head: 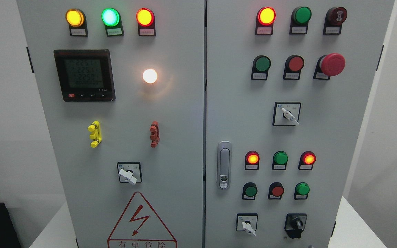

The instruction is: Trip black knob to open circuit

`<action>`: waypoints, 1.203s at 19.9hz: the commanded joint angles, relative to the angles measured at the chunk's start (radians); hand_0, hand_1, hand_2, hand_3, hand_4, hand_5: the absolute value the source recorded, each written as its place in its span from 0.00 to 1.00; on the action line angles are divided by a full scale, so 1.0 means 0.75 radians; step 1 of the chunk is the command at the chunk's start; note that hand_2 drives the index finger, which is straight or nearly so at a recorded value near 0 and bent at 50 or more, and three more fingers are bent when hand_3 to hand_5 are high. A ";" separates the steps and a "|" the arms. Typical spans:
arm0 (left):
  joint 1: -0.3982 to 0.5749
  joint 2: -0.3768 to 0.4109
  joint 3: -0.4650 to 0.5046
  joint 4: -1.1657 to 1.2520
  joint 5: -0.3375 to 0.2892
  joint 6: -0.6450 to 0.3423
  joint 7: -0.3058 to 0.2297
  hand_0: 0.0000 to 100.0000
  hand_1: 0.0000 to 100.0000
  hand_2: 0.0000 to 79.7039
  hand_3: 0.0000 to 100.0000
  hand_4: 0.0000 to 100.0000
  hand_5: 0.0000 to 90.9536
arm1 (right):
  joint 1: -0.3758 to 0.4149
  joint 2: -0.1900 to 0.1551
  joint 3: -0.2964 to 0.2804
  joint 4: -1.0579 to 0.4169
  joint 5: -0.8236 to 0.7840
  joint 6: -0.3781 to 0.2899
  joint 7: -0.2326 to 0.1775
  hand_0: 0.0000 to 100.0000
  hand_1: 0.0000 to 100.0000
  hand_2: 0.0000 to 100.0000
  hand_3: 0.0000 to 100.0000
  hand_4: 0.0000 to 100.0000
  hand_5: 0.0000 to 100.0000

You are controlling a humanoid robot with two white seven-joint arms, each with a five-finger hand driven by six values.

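Grey two-door control cabinet [171,144], seen head-on, standing on a white bench [348,224]. Black knob [295,225]: lower right corner of the right door, its pointer roughly upright, just right of a small white-handled selector switch [247,224]. Neither robot hand appears in view, so I cannot tell whether either one is open or closed; nothing touches the knob.

Right door, above the knob: a row of three round buttons, green, red, green; above these, three lamps, the outer two glowing red-orange, the middle one green [280,158]. Higher up sit another white selector switch [287,114], a red mushroom-head stop button [332,64] and a lit red lamp [266,16] at the top. Silver door latch [224,165]: left edge of the right door.

Left door: yellow, green and red-orange lamps lit along the top, digital meter [84,75] below them, glowing white lamp [150,76] to its right, yellow [94,134] and red [154,134] clips, one white selector, and a red-bordered lightning warning triangle [140,220] at the bottom.
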 commanded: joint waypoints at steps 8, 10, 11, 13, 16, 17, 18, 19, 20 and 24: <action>-0.003 -0.002 0.002 0.000 0.003 -0.003 0.000 0.12 0.39 0.00 0.00 0.00 0.00 | -0.057 0.005 0.000 -0.037 -0.003 0.025 0.011 0.00 0.03 0.01 1.00 1.00 1.00; -0.003 -0.002 0.002 0.000 0.003 -0.003 0.000 0.12 0.39 0.00 0.00 0.00 0.00 | -0.061 0.003 0.003 -0.037 -0.003 0.025 0.011 0.00 0.03 0.01 1.00 1.00 1.00; -0.003 -0.002 0.002 0.000 0.003 -0.003 0.000 0.12 0.39 0.00 0.00 0.00 0.00 | -0.063 0.003 0.003 -0.037 -0.003 0.025 0.011 0.00 0.03 0.02 1.00 1.00 1.00; -0.003 -0.002 0.002 0.000 0.003 -0.003 0.000 0.12 0.39 0.00 0.00 0.00 0.00 | -0.065 0.005 0.005 -0.039 -0.003 0.025 0.011 0.00 0.03 0.02 1.00 1.00 1.00; -0.003 0.000 0.002 0.000 0.003 -0.003 0.000 0.12 0.39 0.00 0.00 0.00 0.00 | -0.069 0.005 0.005 -0.039 -0.003 0.025 0.011 0.00 0.03 0.03 1.00 1.00 1.00; -0.003 -0.002 0.002 0.000 0.003 -0.003 0.000 0.12 0.39 0.00 0.00 0.00 0.00 | -0.069 0.003 0.005 -0.039 -0.003 0.027 0.011 0.00 0.03 0.03 1.00 1.00 1.00; -0.005 -0.002 0.002 0.000 0.003 -0.003 0.000 0.12 0.39 0.00 0.00 0.00 0.00 | -0.069 0.003 0.007 -0.041 -0.003 0.025 0.011 0.00 0.03 0.03 1.00 1.00 1.00; -0.003 -0.002 0.002 0.000 0.003 -0.003 0.000 0.12 0.39 0.00 0.00 0.00 0.00 | -0.071 0.003 0.015 -0.041 -0.003 0.027 0.011 0.00 0.03 0.03 1.00 1.00 1.00; -0.005 -0.002 0.002 0.000 0.003 -0.003 0.000 0.12 0.39 0.00 0.00 0.00 0.00 | -0.071 0.005 0.021 -0.043 -0.003 0.027 0.011 0.00 0.03 0.03 1.00 1.00 1.00; -0.003 -0.002 0.002 0.000 0.003 -0.003 0.000 0.12 0.39 0.00 0.00 0.00 0.00 | -0.069 0.005 0.049 -0.055 -0.003 0.027 0.011 0.00 0.04 0.04 1.00 1.00 1.00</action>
